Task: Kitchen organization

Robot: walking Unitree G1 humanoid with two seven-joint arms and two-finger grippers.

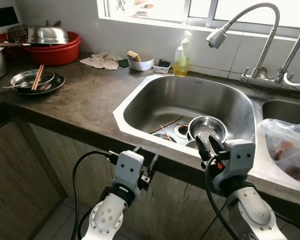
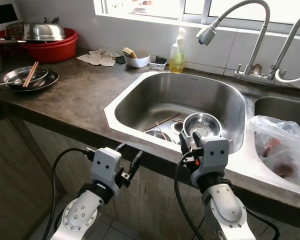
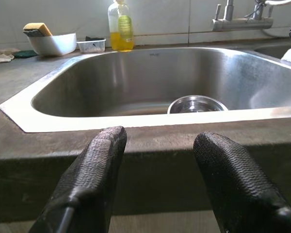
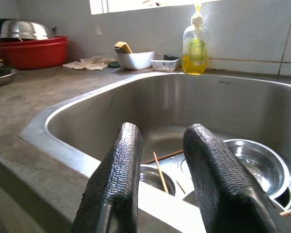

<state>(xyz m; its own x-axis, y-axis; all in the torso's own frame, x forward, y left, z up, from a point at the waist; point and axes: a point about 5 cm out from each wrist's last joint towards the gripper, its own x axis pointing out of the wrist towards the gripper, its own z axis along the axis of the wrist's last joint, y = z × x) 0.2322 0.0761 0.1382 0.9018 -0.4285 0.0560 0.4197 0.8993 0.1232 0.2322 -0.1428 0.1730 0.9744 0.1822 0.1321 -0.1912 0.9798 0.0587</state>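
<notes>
Dark countertop (image 1: pixel 85 95) carries a red basin (image 1: pixel 57 50) with a metal lid at far left, a plate with chopsticks (image 1: pixel 37 77) nearer. Steel sink (image 1: pixel 190 100) in the middle holds a shiny steel bowl (image 1: pixel 207 127) and loose chopsticks (image 1: pixel 165 125) near the drain. Soap bottle (image 1: pixel 181 57) behind the sink, bagged item (image 1: pixel 287 147) at right. Left gripper (image 1: pixel 145 165) fingers spread, below counter edge. Right gripper (image 1: pixel 210 147) fingers apart, over near sink rim, holding nothing.

my 2 head eyes look forward and down on the sink (image 1: pixel 140 107) from close above. each wrist camera peers low along its fingers over the sink's near rim. all 4 share its basin.
</notes>
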